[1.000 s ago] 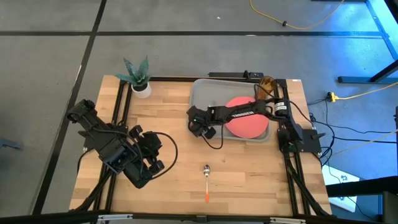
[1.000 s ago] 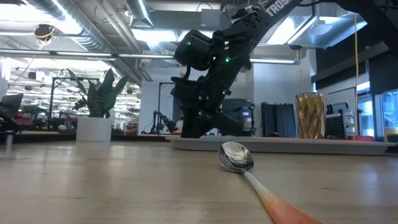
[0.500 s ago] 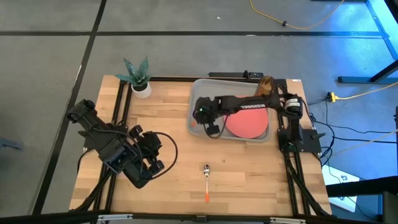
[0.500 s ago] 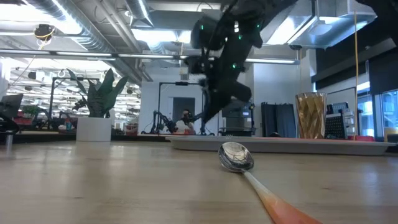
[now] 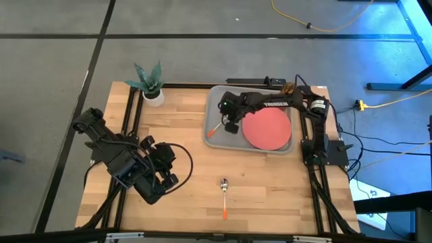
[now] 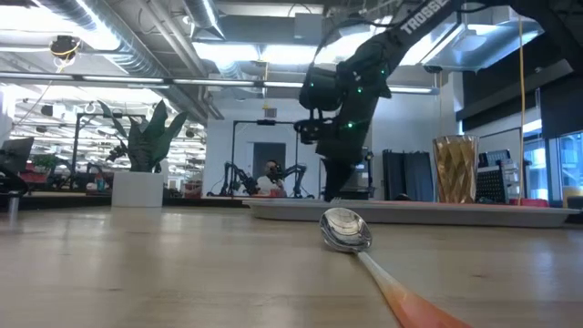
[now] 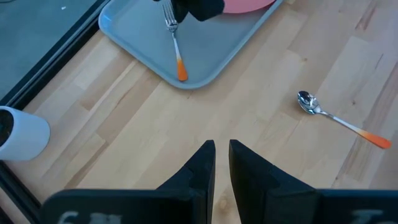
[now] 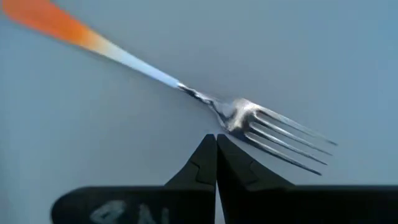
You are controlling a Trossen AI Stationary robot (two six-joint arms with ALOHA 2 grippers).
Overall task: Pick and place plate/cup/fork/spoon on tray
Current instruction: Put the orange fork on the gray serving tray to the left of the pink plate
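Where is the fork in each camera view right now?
High view: fork on the tray's left part, beside the plate.
Low view: not visible.
Left wrist view: fork on the tray.
Right wrist view: fork fills the picture.
Shared landmark: the grey tray.

Only legible text: partial white lettering "TROSS" was read on right arm [image 6: 421, 18], low view. Rest of word cut off. Nothing else readable.

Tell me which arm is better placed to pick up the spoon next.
Probably the left. The spoon lies on bare table nearer the left gripper; the right gripper, shut, hangs over the tray by the fork.
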